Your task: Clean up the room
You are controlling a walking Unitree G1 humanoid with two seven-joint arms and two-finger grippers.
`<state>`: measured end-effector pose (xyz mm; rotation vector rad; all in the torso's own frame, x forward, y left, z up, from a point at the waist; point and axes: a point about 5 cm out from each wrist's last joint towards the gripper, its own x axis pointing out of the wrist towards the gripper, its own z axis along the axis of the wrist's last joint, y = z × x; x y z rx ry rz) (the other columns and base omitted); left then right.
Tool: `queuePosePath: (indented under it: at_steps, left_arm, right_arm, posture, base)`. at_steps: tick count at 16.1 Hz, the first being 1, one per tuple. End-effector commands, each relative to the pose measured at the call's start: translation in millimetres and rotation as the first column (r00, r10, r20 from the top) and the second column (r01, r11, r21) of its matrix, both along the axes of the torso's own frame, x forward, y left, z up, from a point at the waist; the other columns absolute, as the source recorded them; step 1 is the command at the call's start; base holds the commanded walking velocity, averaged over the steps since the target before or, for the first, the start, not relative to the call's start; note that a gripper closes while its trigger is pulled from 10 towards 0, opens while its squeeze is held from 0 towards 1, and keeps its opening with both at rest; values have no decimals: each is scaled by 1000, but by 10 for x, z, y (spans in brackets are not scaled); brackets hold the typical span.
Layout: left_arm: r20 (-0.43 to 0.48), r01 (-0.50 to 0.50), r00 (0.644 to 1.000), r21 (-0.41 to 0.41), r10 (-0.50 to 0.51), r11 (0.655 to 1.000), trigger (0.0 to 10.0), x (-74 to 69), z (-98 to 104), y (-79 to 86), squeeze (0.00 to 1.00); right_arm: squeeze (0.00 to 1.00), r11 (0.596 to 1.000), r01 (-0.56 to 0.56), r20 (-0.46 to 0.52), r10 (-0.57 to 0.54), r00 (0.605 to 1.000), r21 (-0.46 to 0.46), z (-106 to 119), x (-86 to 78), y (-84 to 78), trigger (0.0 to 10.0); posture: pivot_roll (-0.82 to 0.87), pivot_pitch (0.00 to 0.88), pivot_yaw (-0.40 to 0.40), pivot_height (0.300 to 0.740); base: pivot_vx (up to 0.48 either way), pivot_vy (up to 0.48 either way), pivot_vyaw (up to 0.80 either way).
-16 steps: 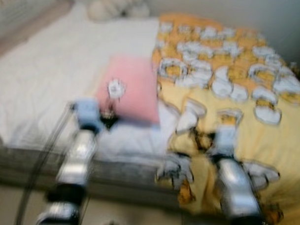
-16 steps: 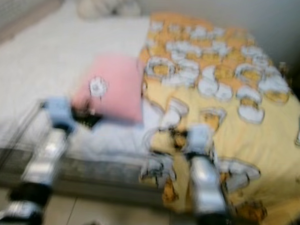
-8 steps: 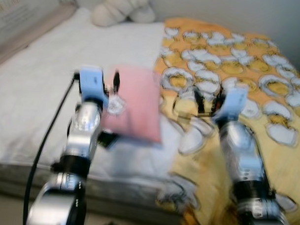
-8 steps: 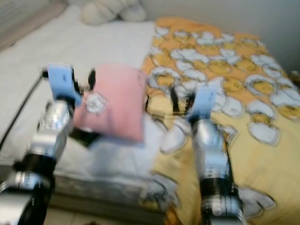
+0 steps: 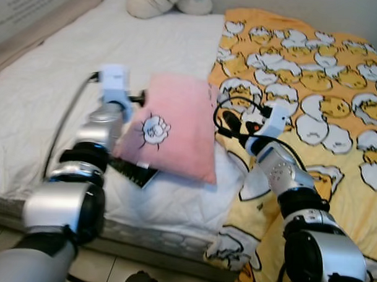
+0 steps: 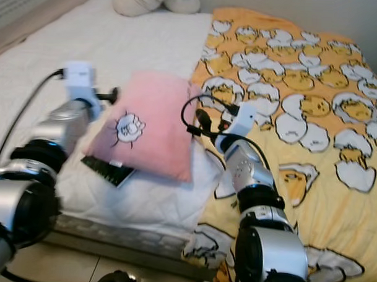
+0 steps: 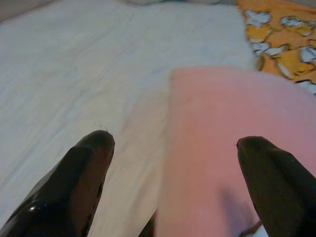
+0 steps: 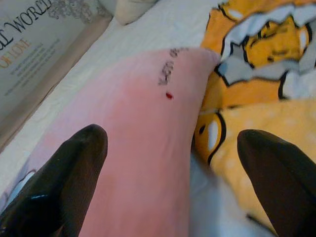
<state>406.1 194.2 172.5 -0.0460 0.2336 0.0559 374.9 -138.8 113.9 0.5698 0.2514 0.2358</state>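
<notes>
We are early in the tidying. Our left pincer (image 5: 139, 99) and right pincer (image 5: 225, 120), both spread wide and holding nothing, flank the pink pillow (image 5: 174, 133) lying on the white bed (image 5: 60, 81) beside the yellow blanket (image 5: 314, 90). The pillow is ungrasped; a dark booklet (image 5: 133, 173) sits under its corner.

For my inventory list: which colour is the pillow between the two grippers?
The pillow is pink with a small white cartoon patch; the left eye view shows it best.
</notes>
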Motion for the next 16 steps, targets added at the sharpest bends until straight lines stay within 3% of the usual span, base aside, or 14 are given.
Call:
queuePosePath:
  at_steps: [1, 3, 5, 7, 10, 13, 16]
  left_arm:
    - [26, 12, 1000, -21, -11, 1000, 10000, 43, 119, -39, 0]
    - [43, -1, 999, 59, -1, 998, 10000, 69, 186, -11, 0]
    - [72, 31, 997, -9, -30, 999, 10000, 92, 229, -100, 0]
    - [65, 55, 996, -12, -55, 998, 10000, 97, 221, -160, 0]
    - [39, 78, 996, -37, -76, 996, 10000, 86, 143, -240, 0]
    - [7, 137, 991, -43, -137, 990, 10000, 70, 57, -390, 0]
    - [6, 169, 986, -66, -169, 983, 10000, 61, 22, -466, 0]
  right_arm:
    - [0, 1000, 15, -6, -15, 1000, 18, 4, 12, -25, 10000]
    - [0, 998, 59, 6, -59, 998, 27, 0, 39, -78, 10000]
    - [0, 997, 76, 36, -77, 996, 25, 61, 79, -86, 10000]
    - [0, 996, 69, 54, -71, 996, 49, 109, 106, -38, 10000]
    - [0, 995, 20, 56, -26, 998, 99, 127, 124, 177, 10000]
    - [0, 971, -29, -53, 43, 998, 236, -17, 49, 477, 10000]
    - [0, 964, -65, -112, 97, 989, 259, -135, -34, 674, 10000]
  posture:
    - [120, 104, -24, 740]
    - [92, 184, -17, 740]
    - [78, 217, -19, 740]
    - [73, 237, -22, 740]
    - [68, 258, -24, 740]
    - [78, 265, -34, 740]
    - [90, 274, -40, 740]
  base:
    - [0, 0, 0]
    - [0, 0, 0]
    - [0, 0, 0]
    - [0, 0, 0]
    - [0, 0, 0]
    - [0, 0, 0]
    - [0, 0, 0]
